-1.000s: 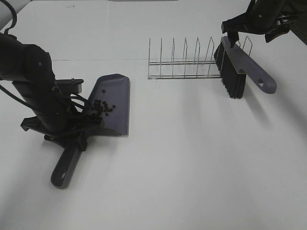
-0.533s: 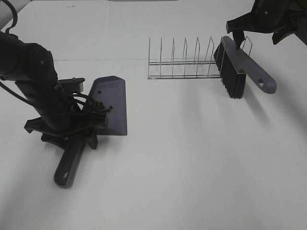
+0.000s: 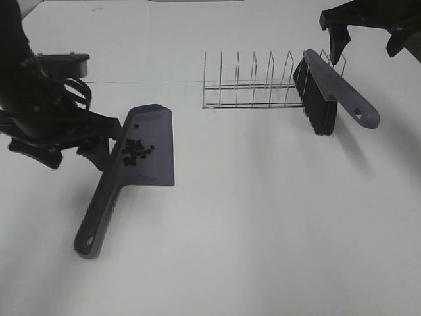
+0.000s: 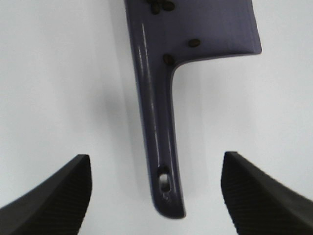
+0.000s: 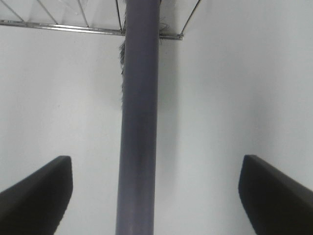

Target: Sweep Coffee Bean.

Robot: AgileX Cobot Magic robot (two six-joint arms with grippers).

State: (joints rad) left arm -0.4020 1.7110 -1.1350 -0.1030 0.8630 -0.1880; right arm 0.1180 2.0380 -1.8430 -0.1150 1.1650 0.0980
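Coffee beans [image 3: 136,150] sit clustered in the dustpan [image 3: 150,145] on the bench, just beside the spread, empty left pincer [image 3: 66,141], its handle running away from the beans; right pincer [image 3: 368,29] spread, far off

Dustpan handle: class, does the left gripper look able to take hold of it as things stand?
Probably yes. The left gripper hangs open above the dustpan handle, its fingers either side, nothing between them.
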